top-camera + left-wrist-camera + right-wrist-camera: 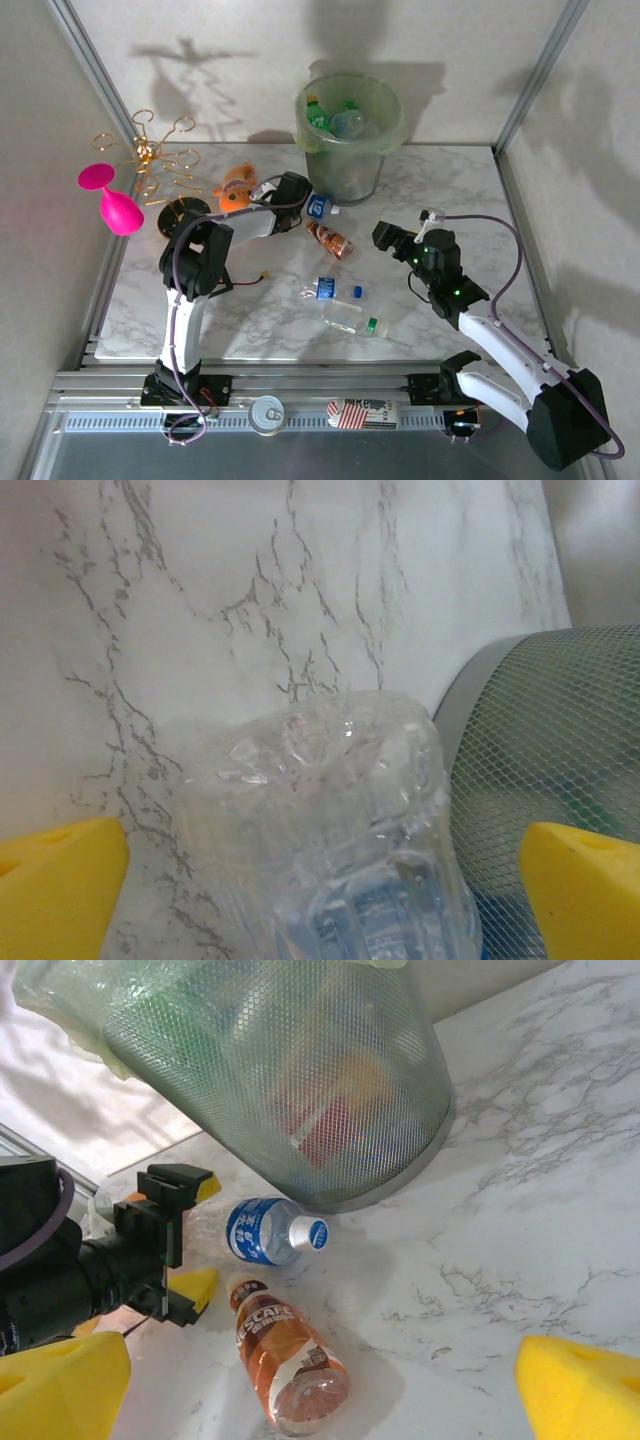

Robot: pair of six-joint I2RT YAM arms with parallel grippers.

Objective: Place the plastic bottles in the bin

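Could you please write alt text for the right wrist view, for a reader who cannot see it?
A clear bottle with a blue label lies on the marble table at the foot of the mesh bin, between the open yellow fingers of the left gripper. An amber-brown bottle lies nearer the camera, and the right gripper is open.

Bright, even light from above and the near side on the marble surface in the top view. Soft grey shadows thrown toward 12 o'clock onto the back wall, broad behind the bin, spidery behind the gold wire rack. Left wrist view hazy, with the clear bottle at 6 o'clock blurred and faintly glinting. Right wrist view sharper, with the right gripper and its yellow fingertips at 7 and 5 o'clock out of focus.
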